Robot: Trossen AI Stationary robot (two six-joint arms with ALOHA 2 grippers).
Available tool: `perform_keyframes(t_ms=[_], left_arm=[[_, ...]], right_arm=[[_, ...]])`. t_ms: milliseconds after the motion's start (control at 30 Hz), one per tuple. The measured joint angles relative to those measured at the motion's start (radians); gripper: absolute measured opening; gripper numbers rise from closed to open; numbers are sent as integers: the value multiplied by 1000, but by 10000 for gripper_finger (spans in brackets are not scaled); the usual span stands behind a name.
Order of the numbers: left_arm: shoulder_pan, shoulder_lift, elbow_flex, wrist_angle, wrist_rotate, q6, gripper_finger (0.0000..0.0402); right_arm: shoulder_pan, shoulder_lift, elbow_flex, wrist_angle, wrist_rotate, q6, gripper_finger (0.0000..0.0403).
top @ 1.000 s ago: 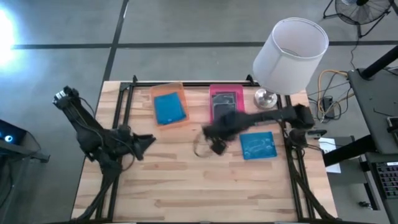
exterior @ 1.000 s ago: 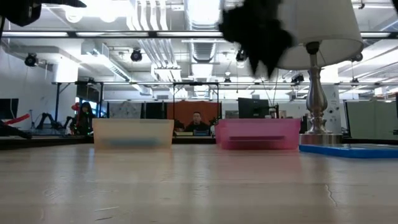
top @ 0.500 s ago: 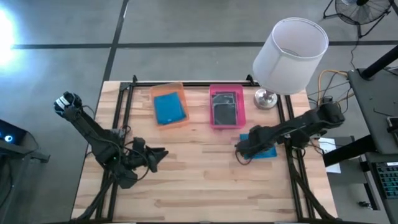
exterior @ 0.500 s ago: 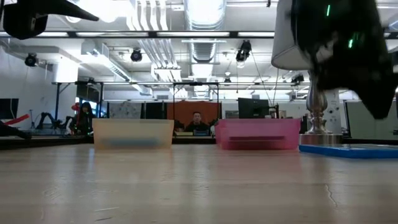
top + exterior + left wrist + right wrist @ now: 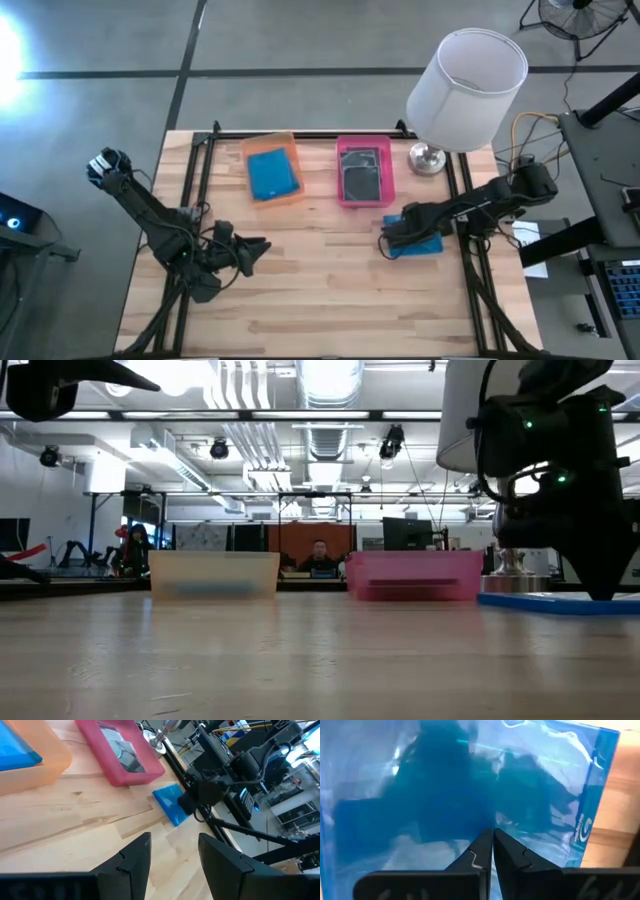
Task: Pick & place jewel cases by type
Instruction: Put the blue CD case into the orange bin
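Note:
A bright blue jewel case (image 5: 428, 246) lies flat on the table at the right. My right gripper (image 5: 386, 240) stands shut over its middle, and its wrist view is filled by the case (image 5: 420, 795). A second blue case (image 5: 272, 176) lies in the orange tray (image 5: 291, 196). A dark case (image 5: 362, 176) lies in the pink tray (image 5: 343, 196). My left gripper (image 5: 264, 245) is open above the bare wood at the left, touching nothing. My right gripper sets its shut fingertips (image 5: 481, 851) on the blue case's top face (image 5: 470, 815), near the case's middle. The fingers come from above, slanting in from the table's right. The case lies flat on the table (image 5: 560, 601).
A lamp with a white shade (image 5: 466, 88) and a chrome base (image 5: 428, 158) stands at the far right, close to the pink tray. Black frame rails (image 5: 470, 270) run along both table sides. Bare wood lies in the near half. People sit in the room behind.
My right gripper has swung from the table's middle, below the pink tray, toward the right edge and come down onto the blue case, which has stayed in place. My left gripper has shifted a little toward the right and near edges.

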Motion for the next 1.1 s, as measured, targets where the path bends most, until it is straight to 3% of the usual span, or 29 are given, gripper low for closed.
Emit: perform_keyframes(t_ms=[133,233,300,400,533,667,867,967,1100], left_arm=[[7,0,0,-1,0,1,147],[15,-1,0,-1,1,1,147],[20,-1,0,-1,11,1,147],[22,-1,0,-1,33,0,147],[24,9,-7,0,160,-1,147],[58,73,-14,8,347,0,147],[185,201,-14,170,510,113,147],[255,272,-11,270,609,197,147],[310,353,13,303,663,259,147]], right_arm=[[32,35,65,53,-34,-17,13],[61,37,146,274,-93,-133,13],[84,20,210,391,-28,-179,13],[92,-3,298,281,146,-136,13],[72,-1,356,145,95,-249,13],[86,-4,332,-13,10,-271,13],[124,-30,223,-133,-89,-173,13],[130,-31,141,-22,-171,-139,13],[159,-25,68,204,-155,-54,13]])
